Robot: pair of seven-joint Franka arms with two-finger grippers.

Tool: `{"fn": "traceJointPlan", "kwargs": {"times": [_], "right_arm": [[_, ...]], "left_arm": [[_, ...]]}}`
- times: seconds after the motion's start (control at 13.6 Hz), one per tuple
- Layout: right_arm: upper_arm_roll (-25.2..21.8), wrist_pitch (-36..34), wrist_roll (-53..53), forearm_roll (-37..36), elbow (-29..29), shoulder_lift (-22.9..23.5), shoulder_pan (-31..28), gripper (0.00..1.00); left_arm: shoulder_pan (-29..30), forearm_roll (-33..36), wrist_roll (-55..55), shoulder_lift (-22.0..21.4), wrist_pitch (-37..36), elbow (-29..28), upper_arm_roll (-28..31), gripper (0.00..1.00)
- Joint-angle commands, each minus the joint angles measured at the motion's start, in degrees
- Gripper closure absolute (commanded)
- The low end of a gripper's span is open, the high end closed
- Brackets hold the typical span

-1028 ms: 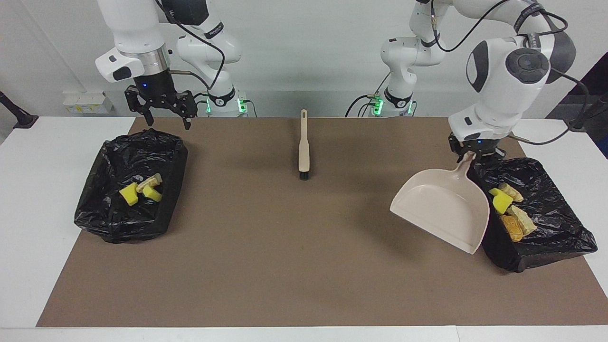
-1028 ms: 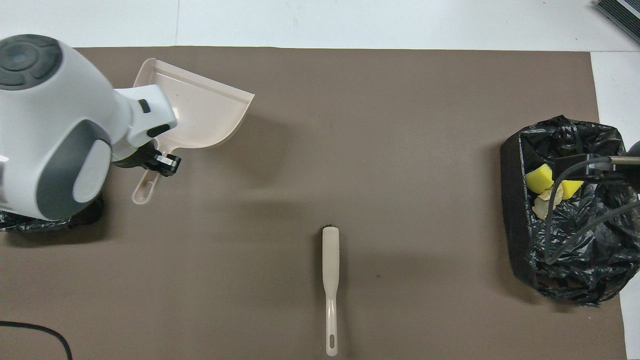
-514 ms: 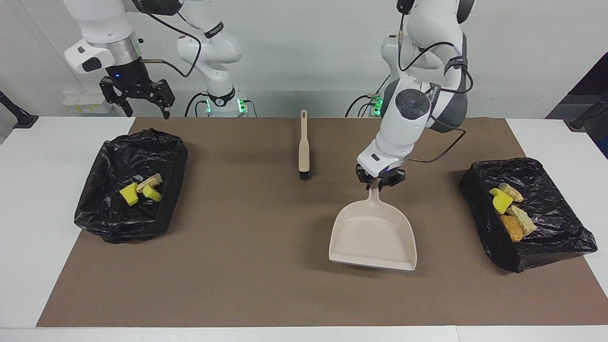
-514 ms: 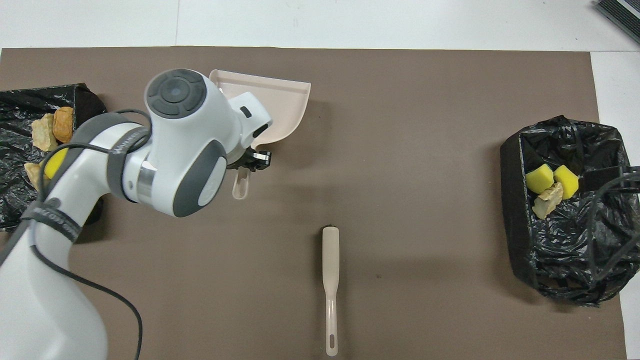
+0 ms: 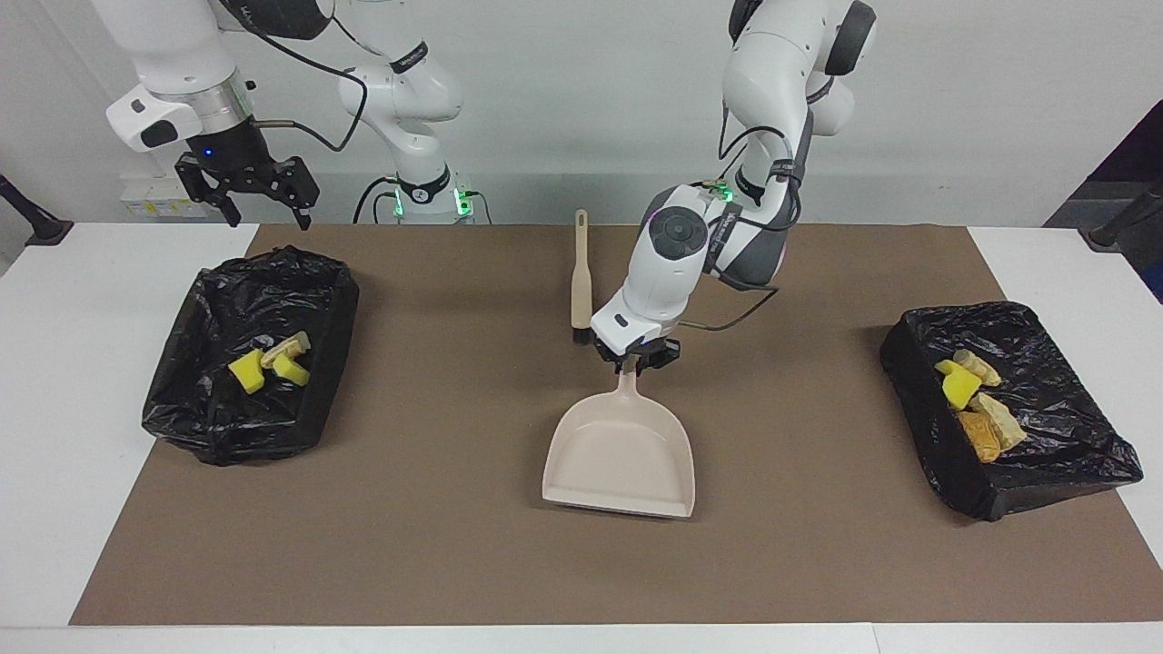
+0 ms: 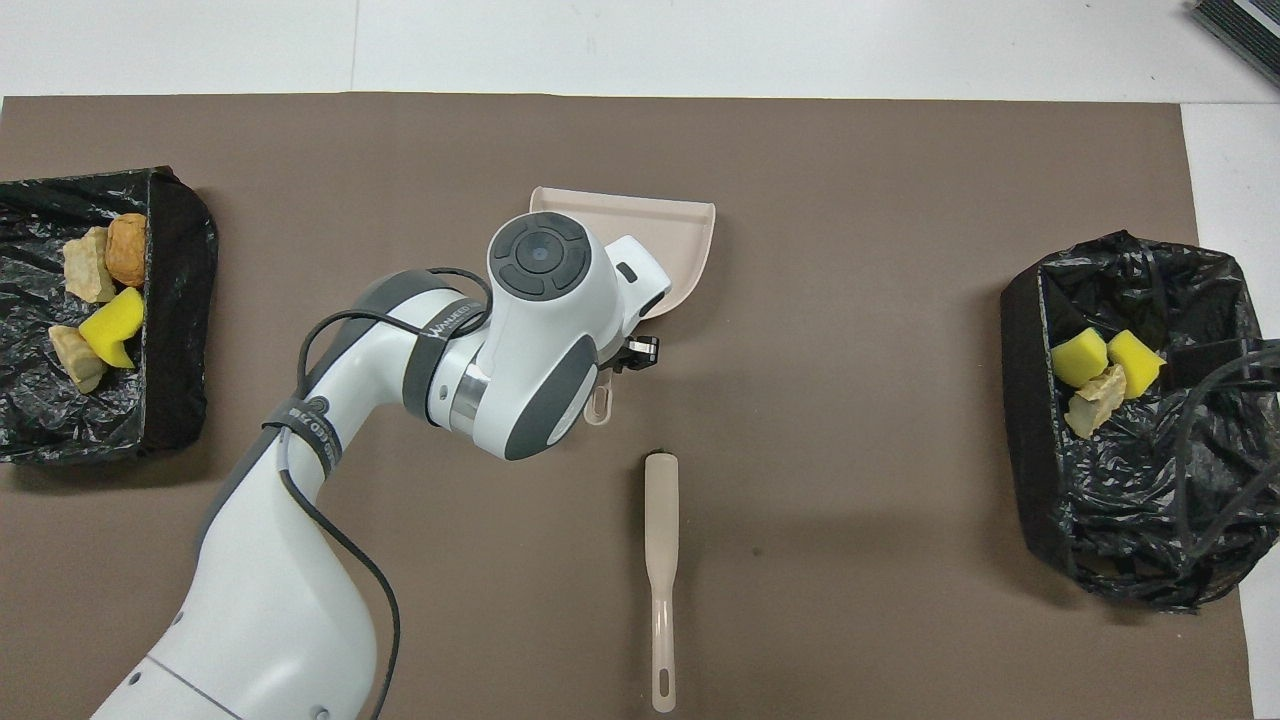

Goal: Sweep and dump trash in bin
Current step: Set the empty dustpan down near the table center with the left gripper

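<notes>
My left gripper (image 5: 633, 361) is shut on the handle of the beige dustpan (image 5: 622, 459), which is empty and low over the middle of the brown mat; the overhead view shows the gripper (image 6: 632, 353) and the pan (image 6: 685, 228) too. Trash pieces, yellow sponge chunks and brown bread bits (image 5: 974, 404), lie in the black-lined bin (image 5: 1054, 445) at the left arm's end. More trash (image 5: 271, 363) lies in the other bin (image 5: 213, 413) at the right arm's end. My right gripper (image 5: 262, 202) is open and empty, raised by that bin's edge nearest the robots.
The beige brush (image 5: 581, 277) lies on the mat (image 5: 436, 545) between dustpan and robots, bristles toward the pan; it also shows in the overhead view (image 6: 661, 520). The bins (image 6: 185, 300) (image 6: 1035, 480) sit at the mat's two ends.
My left arm has carried the dustpan from the bin at its own end to the middle of the mat and lowered it. My right gripper has drifted outward.
</notes>
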Motion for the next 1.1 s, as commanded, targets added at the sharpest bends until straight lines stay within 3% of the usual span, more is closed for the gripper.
{"fn": "traceJointPlan", "kwargs": {"times": [0.0,0.07,0.22,0.29,0.59,1.03], "right_arm": [[0.97,0.18,-0.30,1.28,-0.54,-0.35,-0.40,0.00],[1.23,-0.17,-0.30,1.45,-0.63,-0.43,-0.31,0.00],[1.32,-1.31,-0.04,0.32,-0.28,-0.35,-0.48,0.00],[1.15,-1.32,-0.21,0.66,-0.37,-0.35,-1.27,0.00],[1.14,-1.23,-0.30,1.37,-0.37,-0.35,-0.40,0.00],[1.06,-1.14,-0.13,1.28,-0.28,-0.35,-1.01,0.00]], "left_arm": [[-0.99,-0.79,-1.77,1.47,0.49,2.73,1.14,1.00],[-0.38,-1.05,-2.30,1.21,1.63,2.64,1.14,1.00],[1.81,-2.71,-1.87,-0.28,1.72,1.68,1.14,0.08],[2.00,-3.59,-2.21,-0.55,1.73,1.68,1.14,0.00],[3.31,-3.69,-2.39,-4.32,-0.11,1.24,1.93,0.00],[11.65,0.62,1.45,-7.40,-10.30,3.69,3.60,0.00]]}}
